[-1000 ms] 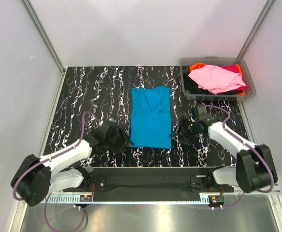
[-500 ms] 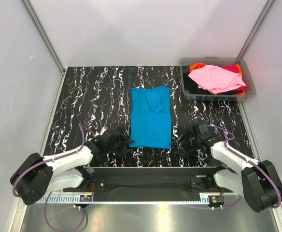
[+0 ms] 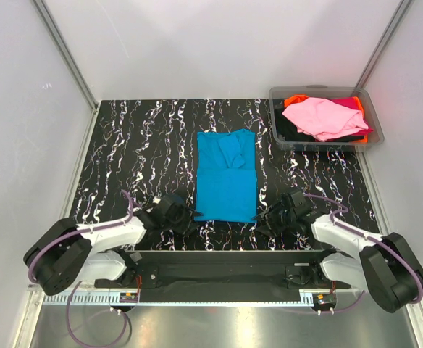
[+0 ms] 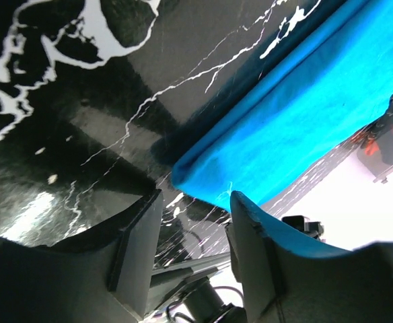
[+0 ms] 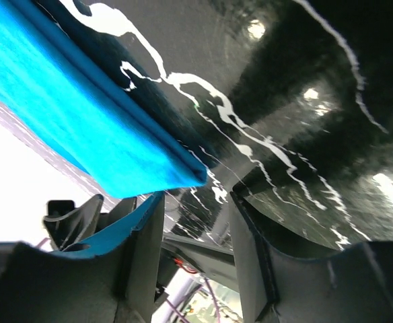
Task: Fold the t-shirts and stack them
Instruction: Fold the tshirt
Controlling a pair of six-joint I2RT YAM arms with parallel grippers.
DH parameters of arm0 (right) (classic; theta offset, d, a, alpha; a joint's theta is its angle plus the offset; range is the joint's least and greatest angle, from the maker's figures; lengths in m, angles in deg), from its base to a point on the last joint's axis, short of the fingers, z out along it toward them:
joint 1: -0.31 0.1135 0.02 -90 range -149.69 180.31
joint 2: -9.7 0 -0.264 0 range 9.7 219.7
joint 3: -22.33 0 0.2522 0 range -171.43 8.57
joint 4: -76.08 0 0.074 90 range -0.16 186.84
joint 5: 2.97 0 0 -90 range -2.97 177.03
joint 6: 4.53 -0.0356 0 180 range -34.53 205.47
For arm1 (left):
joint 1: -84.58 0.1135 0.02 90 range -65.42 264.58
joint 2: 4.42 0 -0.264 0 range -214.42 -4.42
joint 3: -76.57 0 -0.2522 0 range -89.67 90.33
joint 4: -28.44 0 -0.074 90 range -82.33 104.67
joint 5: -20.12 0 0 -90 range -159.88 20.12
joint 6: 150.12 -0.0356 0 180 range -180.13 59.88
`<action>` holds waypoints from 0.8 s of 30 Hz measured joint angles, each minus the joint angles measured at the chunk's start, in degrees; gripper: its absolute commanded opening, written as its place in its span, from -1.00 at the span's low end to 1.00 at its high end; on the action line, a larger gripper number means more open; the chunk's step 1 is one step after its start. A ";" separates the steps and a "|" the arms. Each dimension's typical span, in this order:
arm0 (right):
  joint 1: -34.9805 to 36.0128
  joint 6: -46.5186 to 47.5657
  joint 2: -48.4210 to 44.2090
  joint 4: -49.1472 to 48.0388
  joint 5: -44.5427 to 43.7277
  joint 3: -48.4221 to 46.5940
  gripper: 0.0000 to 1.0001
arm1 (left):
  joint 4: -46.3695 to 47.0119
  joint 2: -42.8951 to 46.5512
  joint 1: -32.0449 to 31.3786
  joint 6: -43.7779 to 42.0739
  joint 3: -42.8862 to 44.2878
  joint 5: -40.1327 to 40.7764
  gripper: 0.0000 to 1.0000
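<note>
Both grippers low at the near corners of the blue shirt.
We note the blue shirt (image 3: pixel 227 181) lying flat, folded into a narrow rectangle, mid-desk (image 3: pixel 146 145). The left gripper (image 4: pixel 191 215) sits at its near left corner and the right gripper (image 5: pixel 195 208) at its near right corner. Each has its jaws parted, with the cloth corner at the mouth of the gap and not pinched. We cannot tell from the wrist views whether a finger touches the fabric. A pink shirt (image 3: pixel 324 117) tops the orange, magenta and black ones in the bin (image 3: pixel 277 134) at the far right.
</note>
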 measured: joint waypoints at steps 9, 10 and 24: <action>0.72 -3.21 2.58 -3.80 -0.55 0.00 -0.08 | 1.31 -1.88 -0.13 3.52 0.13 0.15 -0.17; 0.72 -3.43 2.67 -3.87 -0.70 0.00 -0.09 | 1.40 -2.05 -0.13 3.67 0.13 0.15 -0.18; 0.79 -4.33 6.75 -7.48 -2.10 -0.79 -0.56 | 3.04 -3.78 -0.13 4.52 0.11 0.39 -0.49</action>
